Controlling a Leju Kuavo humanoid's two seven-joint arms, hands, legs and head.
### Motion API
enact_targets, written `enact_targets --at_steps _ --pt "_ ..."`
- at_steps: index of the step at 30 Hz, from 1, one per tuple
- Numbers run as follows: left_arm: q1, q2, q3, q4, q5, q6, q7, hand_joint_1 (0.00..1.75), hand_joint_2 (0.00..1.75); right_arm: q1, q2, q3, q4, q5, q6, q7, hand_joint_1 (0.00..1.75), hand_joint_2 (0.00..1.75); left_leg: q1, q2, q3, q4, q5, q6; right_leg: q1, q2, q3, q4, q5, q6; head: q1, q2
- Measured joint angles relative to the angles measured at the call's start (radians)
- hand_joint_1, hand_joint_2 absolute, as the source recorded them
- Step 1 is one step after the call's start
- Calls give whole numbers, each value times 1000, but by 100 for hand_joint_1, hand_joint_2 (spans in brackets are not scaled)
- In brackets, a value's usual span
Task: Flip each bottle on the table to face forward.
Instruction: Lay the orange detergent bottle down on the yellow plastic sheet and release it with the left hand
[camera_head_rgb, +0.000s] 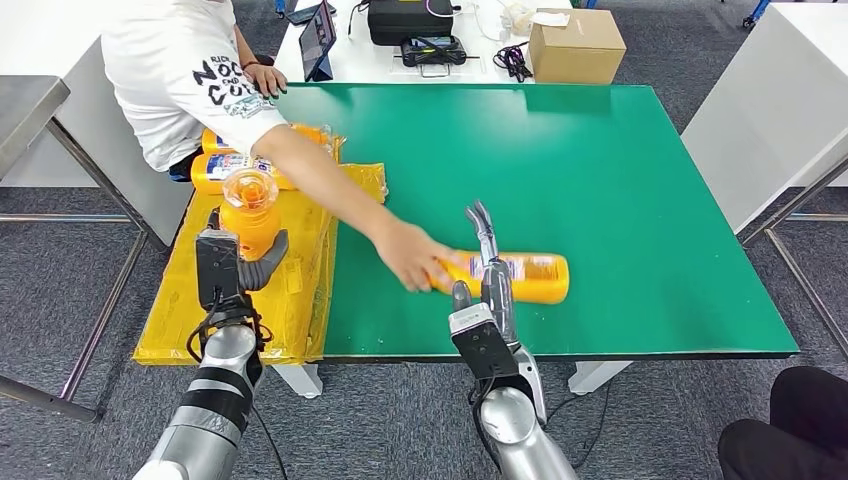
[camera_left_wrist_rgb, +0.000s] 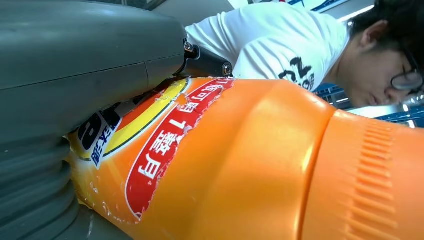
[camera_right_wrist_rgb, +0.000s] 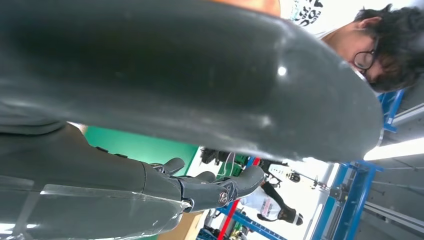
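My left hand (camera_head_rgb: 235, 265) grips an orange bottle (camera_head_rgb: 250, 212) upright, cap towards the camera, off the table's left edge above a yellow sheet. The left wrist view shows this bottle (camera_left_wrist_rgb: 260, 165) close up with its red and yellow label, pressed against my left hand (camera_left_wrist_rgb: 75, 75). A second orange bottle (camera_head_rgb: 535, 278) lies on its side on the green table (camera_head_rgb: 600, 180) near the front edge. A person's hand (camera_head_rgb: 410, 255) holds its left end. My right hand (camera_head_rgb: 490, 275) hovers over that bottle's middle, its fingers (camera_right_wrist_rgb: 210, 187) stretched out and apart, holding nothing.
The yellow sheet (camera_head_rgb: 290, 300) beside the table carries more orange bottles (camera_head_rgb: 215, 170). The person leans in from the far left, arm across the table's left part. A cardboard box (camera_head_rgb: 577, 45) and electronics sit on a white table behind. Someone's dark knee (camera_head_rgb: 790, 425) is at bottom right.
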Motion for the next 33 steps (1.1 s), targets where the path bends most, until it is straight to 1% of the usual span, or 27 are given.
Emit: enact_targets --at_steps 3,4,6,8,10,12,14,16,18,20,22,26,29,33 --pt "-1 0 4 2 -7 7 0 175 175 0 0 -1 -2 -1 0 -1 0 0 0 0 0 0 0 0 0 0 0 0 0 0 0 0" --pt "-2 0 5 4 -23 24 2 175 175 0 0 -1 -2 -2 0 -4 0 0 0 0 0 0 0 0 0 0 0 0 0 0 0 0" --pt "-7 1 6 13 -113 99 15 175 175 0 0 -1 -4 -8 0 -13 0 0 0 0 0 0 0 0 0 0 0 0 0 0 0 0" --pt "-20 5 11 31 -315 184 58 175 175 0 0 2 -8 -18 2 -22 0 0 0 0 0 0 0 0 0 0 0 0 0 0 0 0" --pt "-41 11 25 58 -577 218 117 175 175 0 0 8 -11 -31 5 -31 0 0 0 -1 0 0 0 0 0 0 1 0 0 0 0 0" --pt "-70 19 36 102 -804 223 183 175 175 -2 0 19 -16 -35 11 -41 0 0 0 0 0 0 0 0 0 0 1 0 0 0 0 0" --pt "-114 31 33 166 -956 210 261 175 175 -9 0 35 -28 -32 26 -42 0 0 0 1 0 0 0 0 0 0 1 0 0 0 0 0" --pt "-163 47 15 238 -1047 173 333 175 175 -20 0 55 -41 -20 48 -29 0 0 0 1 1 0 1 0 0 0 1 0 0 0 0 0" --pt "-205 64 -19 307 -1121 113 401 175 175 -33 -1 79 -48 -3 72 -15 0 0 0 1 1 0 1 1 0 0 1 1 0 0 0 0" --pt "-233 83 -57 366 -1173 62 457 175 175 -39 -2 104 -50 10 89 -6 0 0 0 1 1 0 1 1 0 1 1 1 0 0 0 0" --pt "-254 103 -92 413 -1188 38 481 175 175 -41 -3 123 -50 16 93 -3 0 0 0 1 0 0 1 1 0 1 0 1 0 0 0 0" --pt "-287 135 -138 478 -1181 13 486 175 175 -43 -6 144 -49 18 93 -1 0 0 0 0 0 0 1 1 0 0 0 1 0 0 0 0" --pt "-296 148 -150 499 -1163 2 483 175 175 -43 -8 152 -49 18 93 -1 0 0 0 0 -1 0 1 1 0 0 0 1 0 0 0 0" --pt "-299 159 -154 515 -1116 -16 459 175 175 -43 -9 157 -49 18 94 -1 0 0 0 0 0 0 1 1 0 0 0 1 0 0 0 0"
